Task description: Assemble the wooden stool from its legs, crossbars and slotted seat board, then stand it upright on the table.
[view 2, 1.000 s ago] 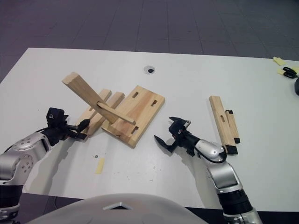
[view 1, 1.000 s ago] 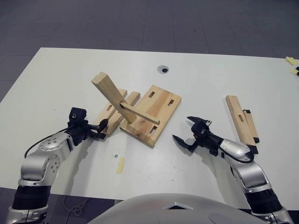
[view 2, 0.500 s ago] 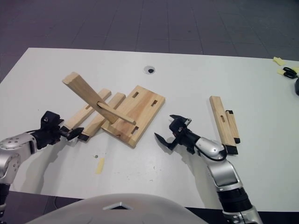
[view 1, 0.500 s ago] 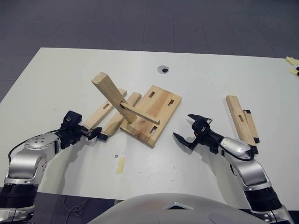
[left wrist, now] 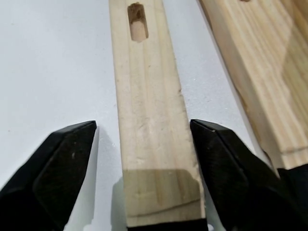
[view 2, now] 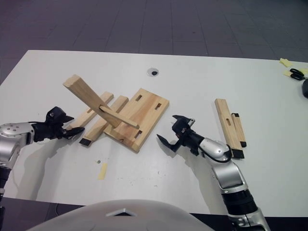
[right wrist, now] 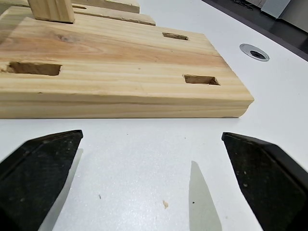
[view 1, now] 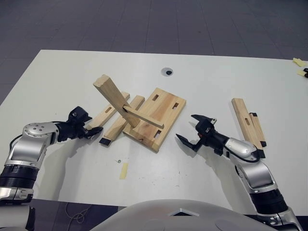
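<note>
Arms both stretch low over the table (view 1: 216,77). Right gripper (view 1: 185,126) gapes wide, just short of the seat board (view 1: 161,111) and its near right edge. Left gripper (left wrist: 143,122), wide too, straddles a flat leg (view 1: 107,111) at its near end. Farther back, another leg (view 1: 111,91) leans tilted over the board.

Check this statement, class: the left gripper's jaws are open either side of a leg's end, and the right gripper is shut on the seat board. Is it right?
No. The right gripper is open and empty, its jaws short of the seat board, as the right wrist view shows. The left gripper does straddle the end of a leg, jaws open.
</note>
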Controlling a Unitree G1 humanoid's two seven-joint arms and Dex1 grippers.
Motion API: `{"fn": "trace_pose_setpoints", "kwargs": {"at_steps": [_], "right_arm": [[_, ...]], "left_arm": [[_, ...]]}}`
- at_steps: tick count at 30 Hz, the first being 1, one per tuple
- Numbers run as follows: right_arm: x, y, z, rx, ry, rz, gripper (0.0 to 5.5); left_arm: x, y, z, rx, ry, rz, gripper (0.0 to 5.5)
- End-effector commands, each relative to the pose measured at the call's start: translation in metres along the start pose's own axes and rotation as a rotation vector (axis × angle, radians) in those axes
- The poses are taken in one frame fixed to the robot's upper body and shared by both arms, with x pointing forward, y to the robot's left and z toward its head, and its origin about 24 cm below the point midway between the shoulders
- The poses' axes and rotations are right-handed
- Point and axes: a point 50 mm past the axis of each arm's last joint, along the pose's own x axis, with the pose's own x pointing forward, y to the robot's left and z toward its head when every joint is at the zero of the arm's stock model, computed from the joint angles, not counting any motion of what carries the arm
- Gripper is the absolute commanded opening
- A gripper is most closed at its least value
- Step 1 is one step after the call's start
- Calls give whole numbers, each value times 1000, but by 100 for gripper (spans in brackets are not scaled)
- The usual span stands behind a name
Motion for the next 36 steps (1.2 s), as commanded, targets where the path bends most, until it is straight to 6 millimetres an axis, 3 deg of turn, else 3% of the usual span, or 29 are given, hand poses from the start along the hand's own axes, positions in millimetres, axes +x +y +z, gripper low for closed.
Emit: {"fn": "trace_pose_setpoints", "kwargs": {"at_steps": [1, 6, 10, 13, 16, 20, 22, 26, 29, 31, 36], "right_arm": [[1, -1, -3, 5, 4, -6, 540], [3, -2, -4, 3, 3, -11, 540], [5, -5, -4, 0, -3, -24, 540], [7, -9, -4, -1, -14, -45, 540], [6, -21, 2, 58, -59, -114, 540], [0, -52, 34, 303, -248, -190, 540], [-7, -71, 62, 474, -413, -185, 540], [-28, -97, 118, 721, -741, -74, 540], [-40, -99, 153, 838, -924, 85, 540], [-42, -90, 169, 890, -987, 215, 540], [-17, -70, 176, 984, -895, 299, 540]], "left_arm": [[3, -12, -40, 30, 202, -34, 274], [4, -15, -40, 62, 186, -33, 208], [6, -18, -29, 33, 101, -16, 208], [9, -14, -11, -24, -40, 75, 208], [5, -1, 19, -63, -227, 287, 206], [-26, 9, 80, -74, -571, 550, 206], [-49, 8, 116, -8, -716, 603, 206], [-82, 5, 165, 289, -745, 617, 206], [-91, -8, 181, 507, -680, 551, 206], [-89, -25, 189, 586, -692, 443, 206], [-77, -64, 207, 647, -781, 183, 206]]}}
